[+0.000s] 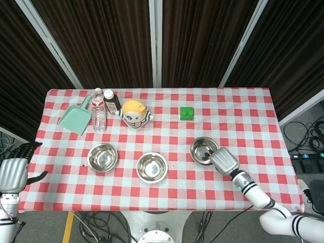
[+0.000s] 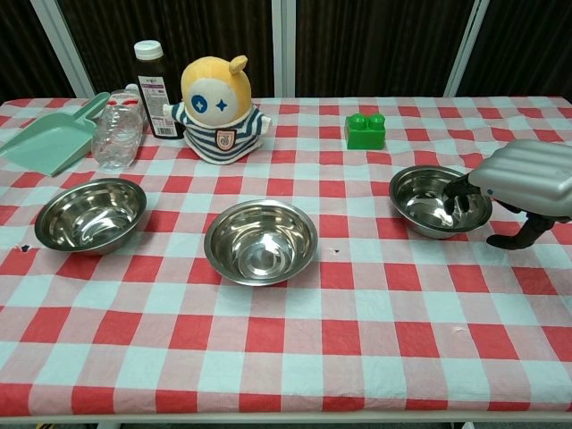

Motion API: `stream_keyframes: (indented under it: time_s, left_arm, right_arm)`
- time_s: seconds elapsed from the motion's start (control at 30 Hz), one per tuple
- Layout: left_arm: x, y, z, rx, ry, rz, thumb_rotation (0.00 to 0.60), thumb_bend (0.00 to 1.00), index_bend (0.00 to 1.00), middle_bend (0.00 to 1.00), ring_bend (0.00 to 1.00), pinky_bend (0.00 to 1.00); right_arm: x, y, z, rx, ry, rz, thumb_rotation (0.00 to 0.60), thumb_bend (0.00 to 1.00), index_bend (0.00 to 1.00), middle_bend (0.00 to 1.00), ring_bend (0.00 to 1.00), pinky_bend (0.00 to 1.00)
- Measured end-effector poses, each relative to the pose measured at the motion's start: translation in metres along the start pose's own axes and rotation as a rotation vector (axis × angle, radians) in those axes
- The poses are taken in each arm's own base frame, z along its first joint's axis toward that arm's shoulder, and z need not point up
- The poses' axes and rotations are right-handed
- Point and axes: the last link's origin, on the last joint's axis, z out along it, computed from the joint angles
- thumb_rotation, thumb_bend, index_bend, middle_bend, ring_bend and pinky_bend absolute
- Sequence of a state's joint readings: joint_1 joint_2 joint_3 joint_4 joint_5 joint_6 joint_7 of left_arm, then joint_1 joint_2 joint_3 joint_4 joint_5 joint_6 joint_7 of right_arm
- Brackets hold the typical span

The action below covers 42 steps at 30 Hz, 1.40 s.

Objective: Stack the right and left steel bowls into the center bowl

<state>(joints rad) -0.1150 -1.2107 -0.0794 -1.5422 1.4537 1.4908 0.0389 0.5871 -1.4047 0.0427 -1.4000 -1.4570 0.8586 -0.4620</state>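
A robot's right hand [image 2: 527, 179] reaches over the near rim of the right steel bowl [image 2: 436, 198], its dark fingertips [image 2: 458, 191] dipping inside the bowl while the thumb hangs outside the rim; whether the grip has closed on the steel cannot be told from either view. The bowl sits on the checked tablecloth [image 1: 238, 119], just ahead of the hand. The center bowl [image 2: 260, 240] lies well off to that hand's left, empty, and the left steel bowl [image 2: 89, 214] stands beyond it, untouched. The left hand [image 1: 12, 172] hovers off the table's edge, fingers apart and holding nothing. By the look of things, neither bowl has been stacked: both transfers remain.
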Motion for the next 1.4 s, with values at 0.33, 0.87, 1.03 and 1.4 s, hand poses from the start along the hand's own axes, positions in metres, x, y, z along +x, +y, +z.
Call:
stream_keyframes:
  time_s: [0.33, 0.87, 1.03, 1.4]
  left_arm:
    - [-0.001, -0.005, 0.001, 0.003, 0.007, 0.016, 0.6, 0.09, 0.25, 0.29, 0.2, 0.27]
    - [0.0, -0.008, 0.001, 0.009, 0.009, 0.015, 0.6, 0.09, 0.25, 0.29, 0.2, 0.26]
    - [0.0, -0.007, 0.001, 0.01, 0.009, 0.009, 0.6, 0.09, 0.25, 0.29, 0.2, 0.27]
    - [0.0, -0.008, 0.001, 0.011, 0.007, -0.002, 0.6, 0.09, 0.25, 0.29, 0.2, 0.27]
  right_arm:
    - [-0.002, -0.005, 0.019, 0.011, 0.005, -0.029, 0.6, 0.24, 0.39, 0.41, 0.69, 0.64]
    - [-0.006, -0.011, 0.035, 0.011, 0.047, -0.04, 0.6, 0.32, 0.61, 0.55, 0.76, 0.69]
    - [-0.007, -0.01, 0.036, 0.008, 0.048, -0.045, 0.6, 0.34, 0.63, 0.57, 0.76, 0.69]
    - [0.0, -0.006, 0.031, -0.004, 0.086, -0.036, 0.6, 0.34, 0.64, 0.58, 0.76, 0.69]
